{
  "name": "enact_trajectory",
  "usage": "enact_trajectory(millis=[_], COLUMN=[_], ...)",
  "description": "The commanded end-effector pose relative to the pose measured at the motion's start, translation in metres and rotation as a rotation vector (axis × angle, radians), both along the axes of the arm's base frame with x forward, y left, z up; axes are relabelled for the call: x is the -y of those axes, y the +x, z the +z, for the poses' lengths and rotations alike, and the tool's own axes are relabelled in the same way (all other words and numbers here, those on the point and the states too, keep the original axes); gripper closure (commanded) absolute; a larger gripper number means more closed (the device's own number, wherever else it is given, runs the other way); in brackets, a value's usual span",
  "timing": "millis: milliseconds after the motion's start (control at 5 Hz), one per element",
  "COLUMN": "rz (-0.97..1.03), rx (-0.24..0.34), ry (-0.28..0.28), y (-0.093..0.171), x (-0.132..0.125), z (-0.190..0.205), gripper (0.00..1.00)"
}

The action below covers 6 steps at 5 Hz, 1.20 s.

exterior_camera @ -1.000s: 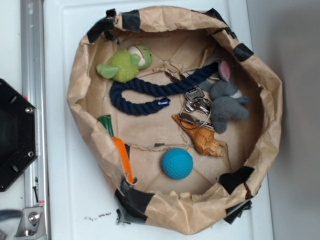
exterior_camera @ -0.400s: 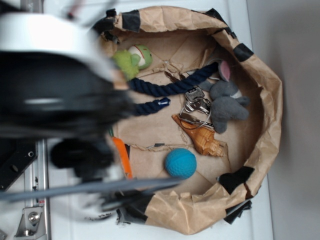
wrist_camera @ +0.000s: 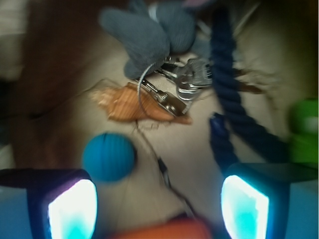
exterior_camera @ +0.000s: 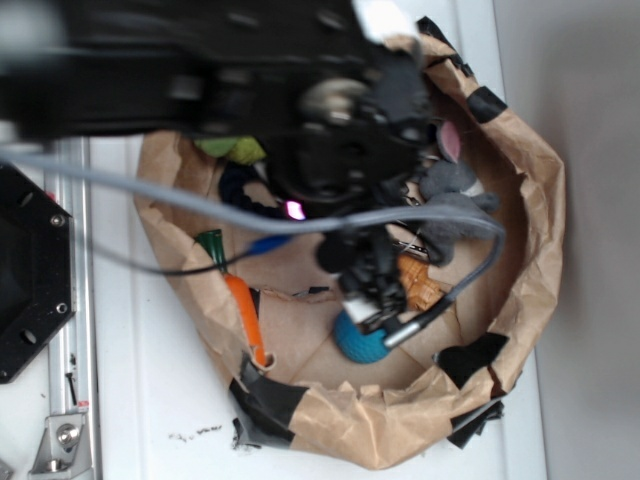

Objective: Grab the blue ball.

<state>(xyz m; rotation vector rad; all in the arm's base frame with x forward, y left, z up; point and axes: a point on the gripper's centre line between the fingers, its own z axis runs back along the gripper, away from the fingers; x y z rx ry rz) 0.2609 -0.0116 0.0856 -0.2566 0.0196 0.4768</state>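
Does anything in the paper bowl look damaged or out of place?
The paper bowl is crumpled and patched with black tape. Inside, the blue ball, shell, keys and rope lie loose; nothing looks spilled.

A glossy white moulded table top (exterior_camera: 130, 400) fills most of the exterior view, with a raised lip running down its left side. Left of that lip lies a silver aluminium rail (exterior_camera: 68, 300), ending in a bolted bracket (exterior_camera: 62, 437) at the bottom left corner. A black hexagonal plate (exterior_camera: 30, 275) with small screws sits at the left edge. Beyond the table's right edge spreads a plain grey floor (exterior_camera: 590, 250). A few dark specks (exterior_camera: 195, 434) mark the white surface near the bottom edge. Lighting is soft and even.
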Motion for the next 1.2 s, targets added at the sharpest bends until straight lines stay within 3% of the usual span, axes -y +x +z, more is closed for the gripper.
enact_trajectory(millis=[0,200,600,800,1000], rz=[-0.122,-0.176,-0.239,-0.241,-0.179], rx=[0.067,0.024,-0.041,-0.004,0.109], ry=[-0.19,-0.203,-0.189,-0.16,-0.143], y=[0.019,0.019,0.013,0.005,0.0], x=[0.049,0.076,0.091,0.076,0.04], z=[-0.054,-0.064,-0.068,-0.04,0.0], gripper=[0.0,0.0,0.0,0.0,0.0])
